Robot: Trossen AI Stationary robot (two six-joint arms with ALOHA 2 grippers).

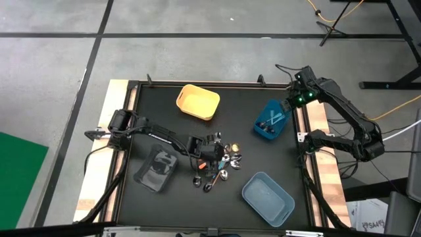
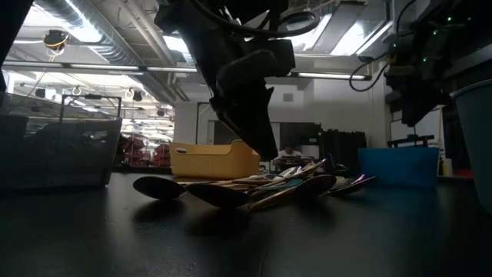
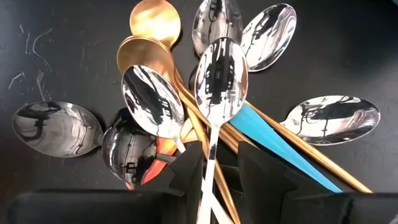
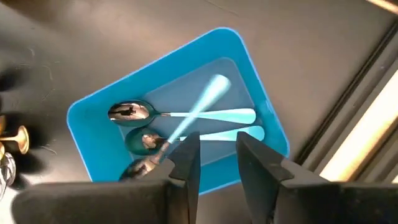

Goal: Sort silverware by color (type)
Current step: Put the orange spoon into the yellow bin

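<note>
Lying in the blue bin (image 4: pixel 93 118), three blue-handled spoons (image 4: pixel 186 116) sit under the right gripper (image 4: pixel 217 158), jaws parted, empty. Left gripper (image 3: pixel 221 177) jaws straddle one silver spoon (image 3: pixel 221 78) in the mid-bench pile (image 1: pixel 220 164).

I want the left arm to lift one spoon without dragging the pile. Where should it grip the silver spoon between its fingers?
Grip the silver spoon on its thin handle just below the bowl, coming straight down from above with the left gripper. Its handle already runs between the open fingers, and the spoon lies on top of the pile.
</note>
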